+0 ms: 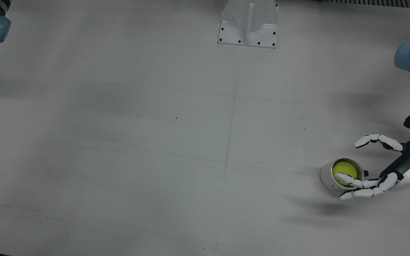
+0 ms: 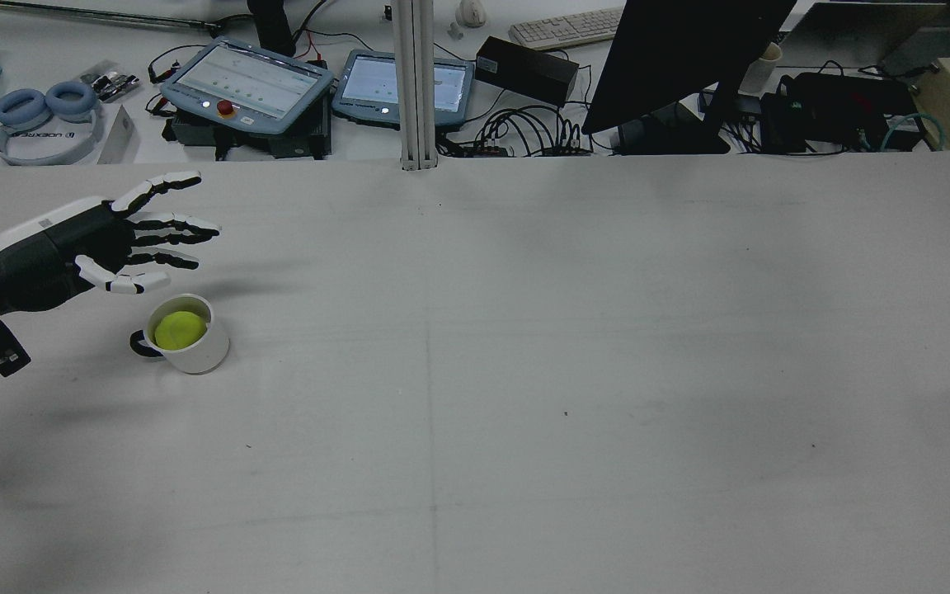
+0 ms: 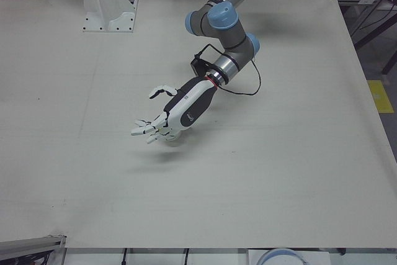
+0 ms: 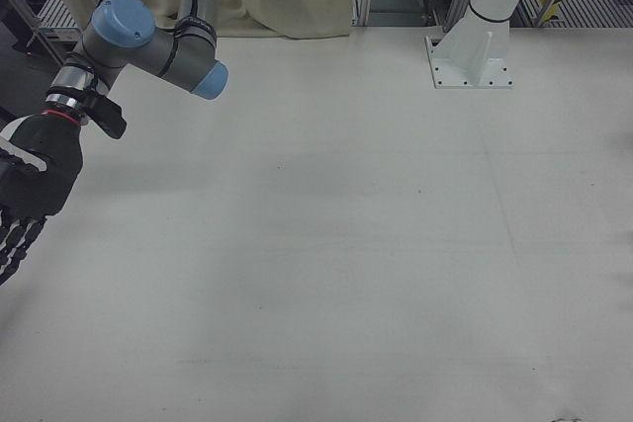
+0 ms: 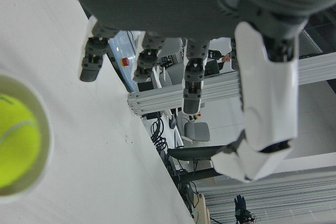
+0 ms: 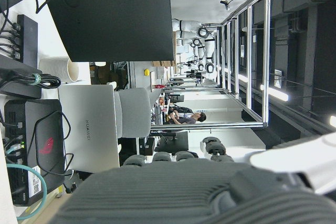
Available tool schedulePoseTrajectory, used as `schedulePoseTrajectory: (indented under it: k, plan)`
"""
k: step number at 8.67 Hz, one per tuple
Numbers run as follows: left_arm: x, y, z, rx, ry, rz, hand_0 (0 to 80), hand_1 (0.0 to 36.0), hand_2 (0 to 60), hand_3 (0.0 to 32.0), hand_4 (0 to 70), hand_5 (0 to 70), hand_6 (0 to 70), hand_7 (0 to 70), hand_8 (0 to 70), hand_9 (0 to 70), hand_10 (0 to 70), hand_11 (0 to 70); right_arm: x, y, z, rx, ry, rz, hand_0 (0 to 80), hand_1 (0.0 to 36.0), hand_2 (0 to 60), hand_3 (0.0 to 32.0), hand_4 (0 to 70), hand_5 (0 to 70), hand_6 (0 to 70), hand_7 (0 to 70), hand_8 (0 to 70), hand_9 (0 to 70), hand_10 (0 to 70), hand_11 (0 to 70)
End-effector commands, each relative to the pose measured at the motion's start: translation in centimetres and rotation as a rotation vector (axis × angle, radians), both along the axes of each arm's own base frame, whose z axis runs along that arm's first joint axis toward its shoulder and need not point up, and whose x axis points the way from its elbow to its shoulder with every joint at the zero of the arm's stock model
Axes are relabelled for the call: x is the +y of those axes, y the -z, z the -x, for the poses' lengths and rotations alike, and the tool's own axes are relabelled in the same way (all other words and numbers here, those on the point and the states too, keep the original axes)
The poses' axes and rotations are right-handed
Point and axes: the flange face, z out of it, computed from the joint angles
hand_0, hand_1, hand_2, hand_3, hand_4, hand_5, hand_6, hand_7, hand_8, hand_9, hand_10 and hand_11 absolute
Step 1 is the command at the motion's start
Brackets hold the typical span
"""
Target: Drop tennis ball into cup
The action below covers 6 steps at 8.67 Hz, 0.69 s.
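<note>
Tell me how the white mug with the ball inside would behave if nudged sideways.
The white mug stands upright on the flat table, so it would probably slide rather than tip. The yellow-green tennis ball sits down inside it and likely stays put. Its dark handle might make it pivot.

A monitor (image 6: 115, 14) beyond the robot hand (image 6: 210, 192).

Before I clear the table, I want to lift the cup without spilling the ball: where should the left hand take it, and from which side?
Judging by its pose, wrap the cup's round wall, coming level from the left hand's own side. It stands upright, the ball sits inside below the rim, so a top pinch looks poor. The dark handle faces that hand and could be hooked instead.
</note>
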Motion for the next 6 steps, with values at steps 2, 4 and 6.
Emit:
schedulePoseTrajectory:
  k: [2, 4, 6]
  plan:
    - [-1.0, 0.3, 2.4, 0.050, 0.021, 0.031, 53.0, 22.7, 31.7, 32.0, 0.0, 18.6, 40.0, 12.6, 22.4, 4.8, 11.2, 18.0, 0.0, 0.0, 0.0, 0.000, 0.000, 0.000, 0.0, 0.0, 0.0, 0.0, 0.0, 0.0, 0.0, 0.0, 0.0, 0.0, 0.0, 0.0]
    - [-5.0, 0.0, 17.0, 0.061, 0.265, 0.089, 56.7, 26.9, 35.6, 32.0, 0.0, 19.4, 40.4, 13.6, 21.8, 5.4, 11.8, 19.3, 0.0, -0.1, 0.0, 0.000, 0.000, 0.001, 0.0, 0.0, 0.0, 0.0, 0.0, 0.0, 0.0, 0.0, 0.0, 0.0, 0.0, 0.0]
    - [-5.9, 0.3, 27.2, 0.054, 0.437, 0.120, 62.5, 34.6, 37.3, 32.0, 0.0, 14.2, 10.7, 23.1, 15.7, 8.7, 13.5, 22.2, 0.0, -0.1, 0.0, 0.002, 0.000, 0.002, 0.0, 0.0, 0.0, 0.0, 0.0, 0.0, 0.0, 0.0, 0.0, 0.0, 0.0, 0.0]
